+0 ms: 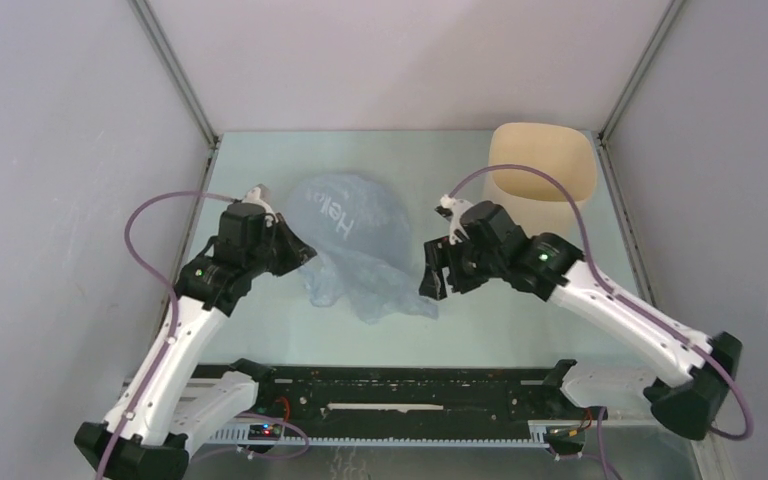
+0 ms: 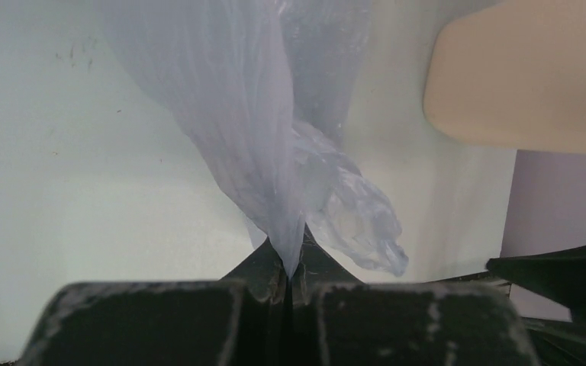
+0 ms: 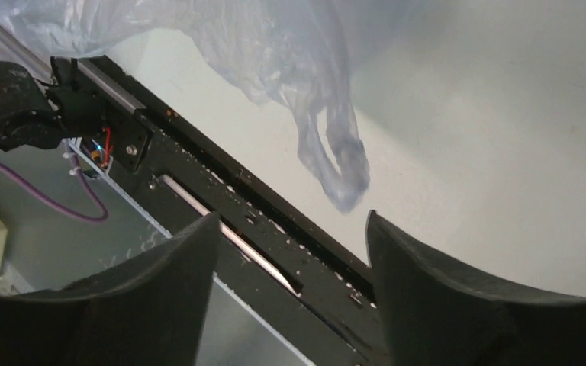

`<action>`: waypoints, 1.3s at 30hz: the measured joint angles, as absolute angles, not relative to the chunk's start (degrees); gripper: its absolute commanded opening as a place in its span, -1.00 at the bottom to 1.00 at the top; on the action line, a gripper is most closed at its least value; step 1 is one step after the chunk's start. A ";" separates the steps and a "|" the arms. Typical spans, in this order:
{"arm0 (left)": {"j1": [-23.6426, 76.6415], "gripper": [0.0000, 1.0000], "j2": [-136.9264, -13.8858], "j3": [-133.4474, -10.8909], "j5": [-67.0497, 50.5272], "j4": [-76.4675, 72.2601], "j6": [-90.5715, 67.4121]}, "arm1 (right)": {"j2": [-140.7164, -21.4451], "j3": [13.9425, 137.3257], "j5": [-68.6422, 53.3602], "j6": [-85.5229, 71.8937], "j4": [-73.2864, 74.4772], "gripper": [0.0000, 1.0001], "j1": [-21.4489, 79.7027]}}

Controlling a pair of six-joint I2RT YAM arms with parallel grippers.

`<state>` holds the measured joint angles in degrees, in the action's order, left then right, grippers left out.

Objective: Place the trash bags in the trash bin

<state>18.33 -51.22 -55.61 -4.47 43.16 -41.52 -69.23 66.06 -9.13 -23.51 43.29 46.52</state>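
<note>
The pale-blue translucent trash bag (image 1: 360, 245) hangs bunched in mid-table, held up at its left edge. My left gripper (image 1: 305, 252) is shut on a fold of the bag (image 2: 275, 152), the film pinched between its fingertips (image 2: 288, 267). The beige trash bin (image 1: 543, 162) stands upright at the back right, its open top facing up; it shows at the upper right of the left wrist view (image 2: 526, 72). My right gripper (image 1: 438, 270) is open and empty just right of the bag, its jaws wide apart. A loose handle loop of the bag (image 3: 339, 164) hangs ahead of it.
The black rail (image 1: 400, 385) with the arm bases runs along the near edge, and shows under the right gripper (image 3: 259, 206). Grey enclosure walls (image 1: 60, 150) close in left, right and back. A purple cable (image 1: 155, 215) loops off the left arm.
</note>
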 measured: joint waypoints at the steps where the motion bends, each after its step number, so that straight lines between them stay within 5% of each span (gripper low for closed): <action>1: 18.33 -1.00 -50.48 -55.72 -4.21 43.35 -41.52 | -67.46 66.19 -8.60 -23.18 44.73 0.81 46.48; 10: 18.35 -1.00 -41.91 -58.04 -2.11 51.88 -41.69 | -63.90 86.35 0.38 -18.26 55.94 0.83 40.69; 19: 18.35 -1.00 -40.36 -61.39 -1.91 54.94 -42.98 | -78.85 102.98 13.58 -12.62 60.66 0.82 30.02; 30: 18.35 -1.00 -40.16 -61.52 -3.05 57.91 -43.57 | -94.26 104.68 15.38 -7.35 62.43 0.46 24.71; 39: 18.35 -1.00 -42.63 -66.32 -2.92 59.68 -42.28 | -95.37 104.62 15.55 -5.41 62.54 -0.40 25.21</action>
